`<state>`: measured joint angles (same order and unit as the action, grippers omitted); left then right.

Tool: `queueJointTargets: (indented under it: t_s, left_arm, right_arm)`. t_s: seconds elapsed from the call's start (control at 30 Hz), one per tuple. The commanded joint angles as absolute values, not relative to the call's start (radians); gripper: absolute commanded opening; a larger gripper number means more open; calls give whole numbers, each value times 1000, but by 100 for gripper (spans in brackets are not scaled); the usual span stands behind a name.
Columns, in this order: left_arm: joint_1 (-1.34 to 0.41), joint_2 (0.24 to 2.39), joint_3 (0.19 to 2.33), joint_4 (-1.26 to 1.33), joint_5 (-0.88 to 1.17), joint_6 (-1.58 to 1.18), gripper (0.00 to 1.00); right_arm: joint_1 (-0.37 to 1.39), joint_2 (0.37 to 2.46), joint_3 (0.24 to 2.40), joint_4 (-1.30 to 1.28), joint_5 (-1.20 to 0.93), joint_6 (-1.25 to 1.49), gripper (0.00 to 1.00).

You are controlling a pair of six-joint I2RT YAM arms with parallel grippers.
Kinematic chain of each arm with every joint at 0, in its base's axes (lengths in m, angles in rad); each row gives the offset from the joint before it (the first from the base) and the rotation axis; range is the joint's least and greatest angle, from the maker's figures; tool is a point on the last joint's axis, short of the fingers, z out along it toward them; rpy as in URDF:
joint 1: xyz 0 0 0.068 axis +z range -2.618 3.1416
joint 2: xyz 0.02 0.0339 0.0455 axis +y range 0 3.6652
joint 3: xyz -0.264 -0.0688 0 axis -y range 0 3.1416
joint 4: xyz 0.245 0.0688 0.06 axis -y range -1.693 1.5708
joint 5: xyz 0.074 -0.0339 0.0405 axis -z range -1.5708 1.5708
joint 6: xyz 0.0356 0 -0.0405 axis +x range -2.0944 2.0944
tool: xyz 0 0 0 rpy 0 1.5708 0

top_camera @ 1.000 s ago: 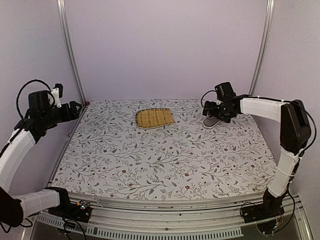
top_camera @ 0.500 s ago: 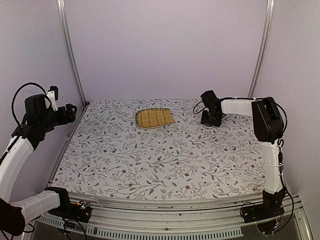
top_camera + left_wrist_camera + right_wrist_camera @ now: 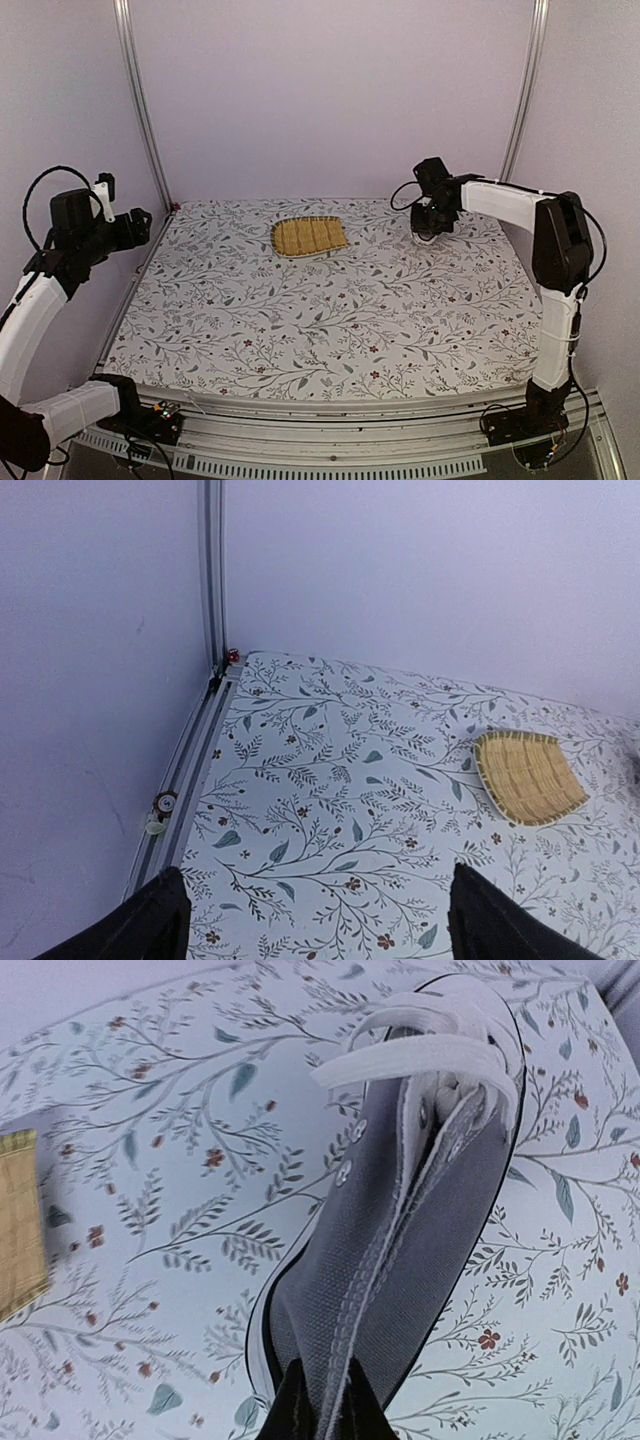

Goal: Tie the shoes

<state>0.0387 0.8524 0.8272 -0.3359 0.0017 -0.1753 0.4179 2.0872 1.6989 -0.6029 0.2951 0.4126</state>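
Right gripper (image 3: 318,1405) pinches the sneaker (image 3: 400,1260) by its heel canvas; left gripper (image 3: 315,930) gapes empty. It likely handles light and floppy, and the heel looks firmest to hold.

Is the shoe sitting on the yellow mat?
No, the grey shoe is pinched by the right tool, and the yellow mat lies apart from it at the picture's left edge.

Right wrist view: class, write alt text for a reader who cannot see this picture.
The right gripper, shut, pinches the grey canvas at the heel end of a small sneaker, whose white laces cross at the far toe end. Beneath is a floral tablecloth, with a yellow woven mat at the left edge.
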Motion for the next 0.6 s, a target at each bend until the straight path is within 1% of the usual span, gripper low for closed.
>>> queueJointTargets:
  t_s: [0.0,0.17,0.27,0.37,0.5,0.57]
  left_arm:
    - [49,853,818,-348,-20,-161,89]
    - [49,852,818,-348,-23,-160,89]
    - [49,853,817,-348,-17,-163,89]
    - [51,851,815,-345,-11,-164,89]
    - [51,858,815,-341,-6,-164,89]
    - [52,865,819,-339,-4,-164,89]
  right_arm:
    - [460,1800,1680,-577,116,216,2]
    - [580,1614,1522,-598,46,213,2]
    - [685,1502,1364,-513,-18,273,2]
    - [813,1402,1173,-393,-7,295,2]
    - [891,1327,1031,-309,-22,401,2]
    - [942,1318,992,-293,22,424,2]
